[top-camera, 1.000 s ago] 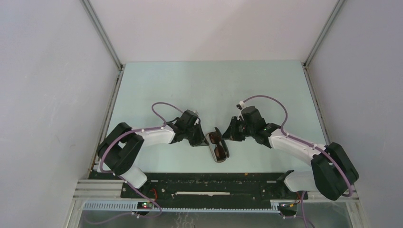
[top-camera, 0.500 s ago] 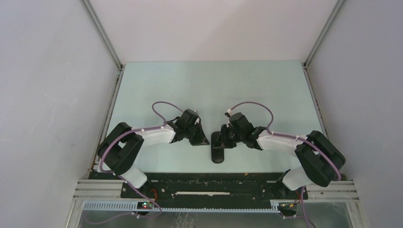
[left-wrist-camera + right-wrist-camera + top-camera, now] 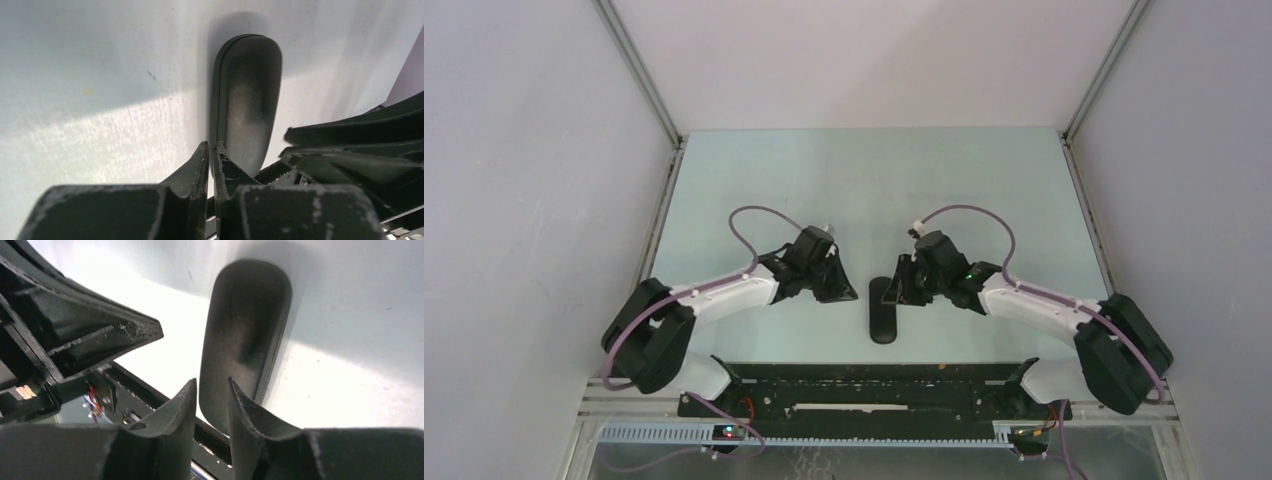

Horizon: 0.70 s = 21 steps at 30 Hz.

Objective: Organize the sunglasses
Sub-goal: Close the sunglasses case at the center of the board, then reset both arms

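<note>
**Case lid now down over the sunglasses**

Since a second ago the case has gone from lying open, with the sunglasses showing inside, to lying shut. The right arm has come in closer to it.

The left gripper (image 3: 211,147) has its fingers almost together. Only a thin slit shows between them, and nothing is in it. The right gripper (image 3: 212,382) has its fingers a little apart. The gap is narrower than the case beyond it, so they are clamped on nothing.

Both pairs of tips point in at the black case (image 3: 883,312). It lies near the middle of the table (image 3: 864,180), towards the near edge, with its long axis running near to far. The left gripper (image 3: 849,295) is just beside the far part of the case on its left. The right gripper (image 3: 902,290) is at the same part on its right, and whether either one touches the shell I cannot tell. In both wrist views the lid of the case (image 3: 247,95) sits flush on its base, with no lining showing.

The sunglasses are not visible anywhere now. I judge them to be inside the closed case.

The closing step looks finished or very nearly so, which puts the task close to its end. The next move probably calls for confirming that the lid is fully seated, perhaps with a light press from above. Both arms would then lift up and away from the case without knocking it or dragging it across the table.
</note>
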Available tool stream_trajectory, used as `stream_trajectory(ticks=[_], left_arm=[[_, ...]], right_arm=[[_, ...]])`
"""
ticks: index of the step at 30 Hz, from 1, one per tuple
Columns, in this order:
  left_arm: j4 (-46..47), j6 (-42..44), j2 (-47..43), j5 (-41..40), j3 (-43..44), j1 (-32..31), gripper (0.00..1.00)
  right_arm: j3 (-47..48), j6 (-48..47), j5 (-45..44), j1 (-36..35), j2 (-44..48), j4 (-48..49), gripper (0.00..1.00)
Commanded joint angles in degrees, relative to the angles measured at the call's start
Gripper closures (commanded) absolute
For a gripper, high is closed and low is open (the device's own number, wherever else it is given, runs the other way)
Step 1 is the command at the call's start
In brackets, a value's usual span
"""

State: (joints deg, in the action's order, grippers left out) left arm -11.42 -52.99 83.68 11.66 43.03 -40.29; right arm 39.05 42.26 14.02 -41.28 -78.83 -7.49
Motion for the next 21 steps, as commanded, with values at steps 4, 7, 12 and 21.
stream_trajectory(ticks=[4, 7, 12, 21], left_arm=[[-9.74, 8.00, -13.09, -9.04, 8.06, -0.14, 0.86], [-16.10, 11.32, -18.40, -14.20, 12.46, -0.16, 0.84], [-20.92, 16.99, -27.53, -21.87, 17.14, -0.01, 0.75], [-22.02, 18.35, -41.03, -39.68, 12.40, 0.02, 0.70]], right_arm=[[9.50, -8.24, -11.72, 5.81, 14.71, -15.71, 0.39], [16.25, -12.62, -15.39, 9.78, 20.29, -23.78, 0.32], [22.02, -14.47, -32.75, 12.35, 28.97, -29.63, 0.01], [15.31, -11.12, -46.40, 14.37, 37.44, -28.69, 0.00]])
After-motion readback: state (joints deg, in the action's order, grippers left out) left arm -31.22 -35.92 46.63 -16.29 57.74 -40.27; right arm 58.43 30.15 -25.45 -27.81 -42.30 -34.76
